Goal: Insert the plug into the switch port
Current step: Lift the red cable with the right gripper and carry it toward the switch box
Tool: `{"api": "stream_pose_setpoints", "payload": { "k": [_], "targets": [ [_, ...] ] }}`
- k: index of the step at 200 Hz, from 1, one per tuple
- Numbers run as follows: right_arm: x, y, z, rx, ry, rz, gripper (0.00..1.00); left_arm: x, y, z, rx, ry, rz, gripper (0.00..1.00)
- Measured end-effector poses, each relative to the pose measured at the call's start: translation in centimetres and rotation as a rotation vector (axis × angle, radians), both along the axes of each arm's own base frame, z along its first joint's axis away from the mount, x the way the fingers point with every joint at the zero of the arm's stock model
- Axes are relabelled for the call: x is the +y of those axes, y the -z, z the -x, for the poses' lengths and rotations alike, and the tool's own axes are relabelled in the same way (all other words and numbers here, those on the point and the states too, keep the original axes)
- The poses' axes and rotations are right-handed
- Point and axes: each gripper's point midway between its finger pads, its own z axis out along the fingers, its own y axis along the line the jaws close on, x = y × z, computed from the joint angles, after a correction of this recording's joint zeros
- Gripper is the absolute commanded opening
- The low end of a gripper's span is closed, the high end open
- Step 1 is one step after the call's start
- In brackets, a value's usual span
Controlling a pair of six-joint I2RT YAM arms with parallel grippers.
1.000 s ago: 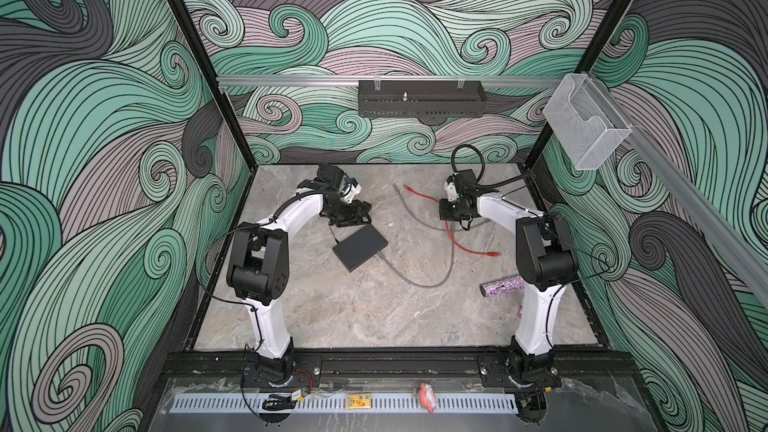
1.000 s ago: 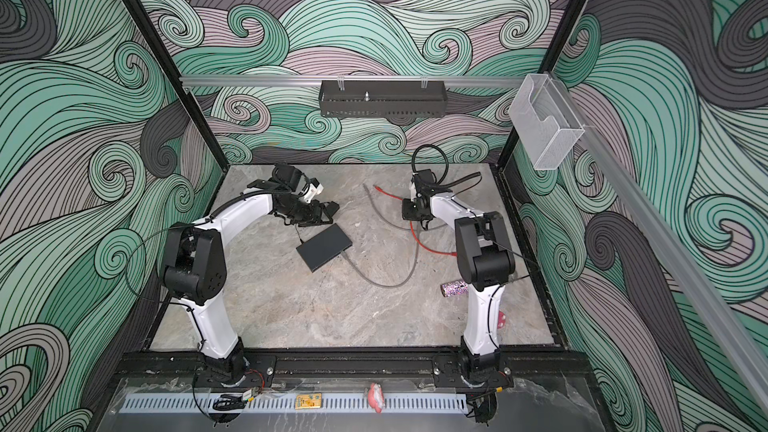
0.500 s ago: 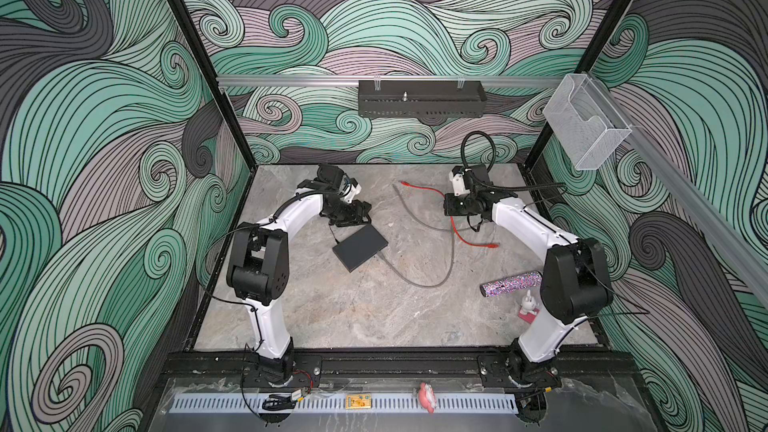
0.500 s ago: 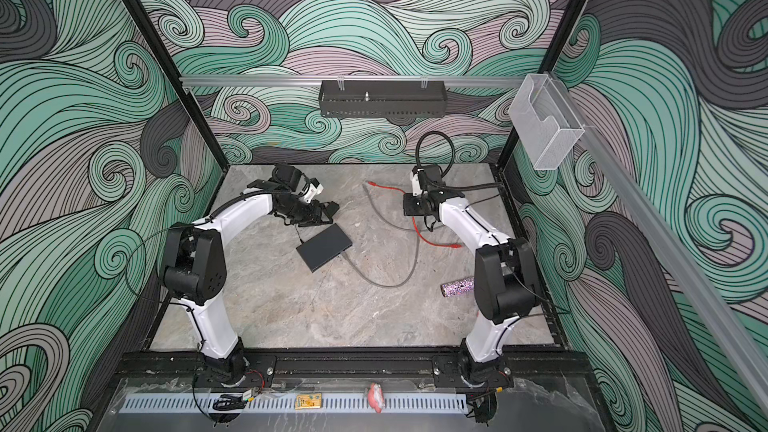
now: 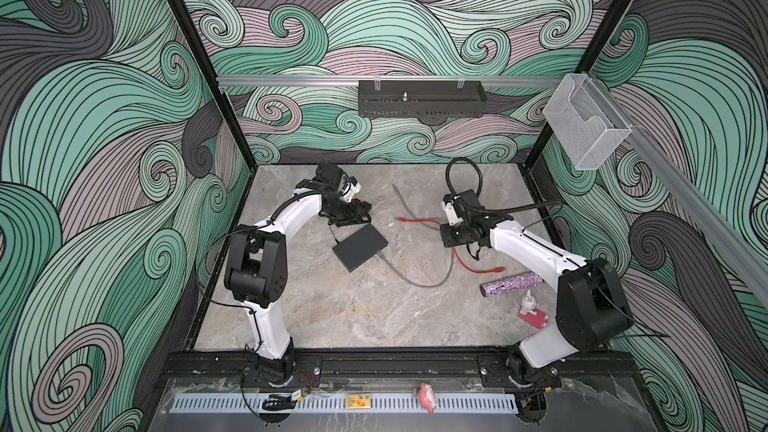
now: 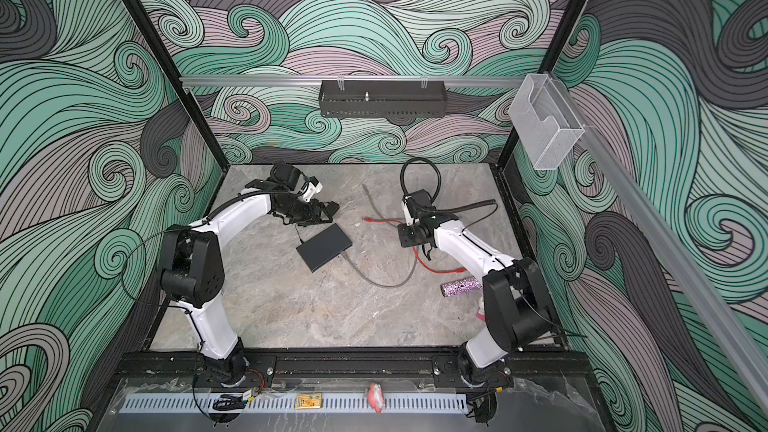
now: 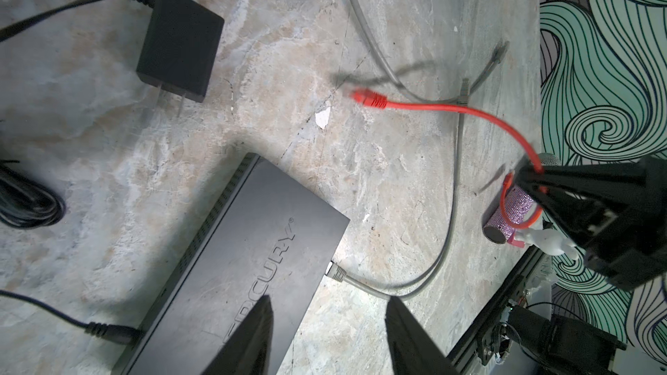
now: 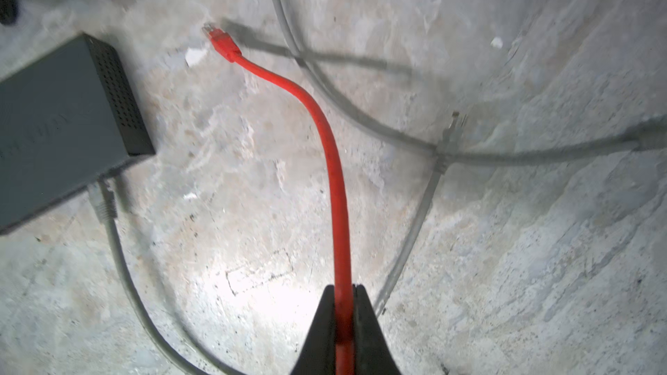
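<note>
Red cable (image 8: 325, 120), seemingly light and floppy: your right pincer (image 8: 343, 288) clamps it, plug (image 8: 222, 43) well ahead; regrip closer.

Grey cable (image 5: 419, 285) loops on marble tabletop (image 5: 374, 317). Glittery tube (image 5: 512, 284) lies near white rabbit figurine (image 5: 528, 299). Black power adapter (image 7: 179, 43) lies flat.

Right gripper (image 8: 343, 288): jaws clamped on the red cable (image 8: 335, 182), no gap showing. The cable curves away above the worktop (image 8: 541, 247) to its red plug (image 8: 224, 44), which casts a shadow and lies near the switch (image 8: 61, 120) without touching it. A grey cable (image 8: 122, 275) is seated in the switch. A grey run crosses beneath the red cable.
</note>
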Motion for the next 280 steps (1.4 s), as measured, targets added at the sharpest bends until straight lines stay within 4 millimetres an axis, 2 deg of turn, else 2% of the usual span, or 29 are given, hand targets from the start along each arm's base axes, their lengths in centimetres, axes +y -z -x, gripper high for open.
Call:
{"api": "stream_pose_setpoints", "payload": {
  "k": [17,45,104,125,146,159,181,214,244,280],
  "targets": [
    [-0.4,0.6,1.1,0.021,-0.003,0.019,0.17,0.0,-0.1,0.1,-0.003,0.000,0.001,0.54],
    [-0.6,0.3,1.9,0.015,-0.006,0.028,0.32,0.1,0.1,0.3,0.004,0.000,-0.001,0.54],
    [-0.3,-1.6,2.0,-0.027,-0.029,0.012,0.36,0.1,0.3,0.6,0.008,0.000,-0.005,0.54],
    [1.0,-3.1,0.9,-0.056,-0.081,-0.024,0.36,0.1,0.4,0.7,0.011,0.002,-0.007,0.54],
    [3.3,-4.7,-0.7,-0.090,-0.174,-0.076,0.36,0.1,0.6,0.8,0.010,0.002,-0.007,0.54],
    [4.9,-4.9,-1.6,-0.094,-0.249,-0.101,0.36,0.1,0.8,0.9,0.014,0.001,-0.007,0.54],
    [7.2,-3.5,-3.2,-0.054,-0.355,-0.121,0.36,0.1,1.0,1.0,0.019,-0.001,-0.006,0.54],
    [9.6,0.8,-4.6,0.067,-0.466,-0.143,0.38,0.1,0.9,0.9,0.017,-0.003,-0.002,0.54],
    [10.6,3.5,-5.3,0.157,-0.525,-0.153,0.38,0.1,0.9,0.9,0.018,-0.002,-0.002,0.54],
    [10.6,4.4,-6.4,0.224,-0.557,-0.192,0.38,0.1,0.9,0.9,0.019,-0.003,-0.003,0.54]
  ]
}}
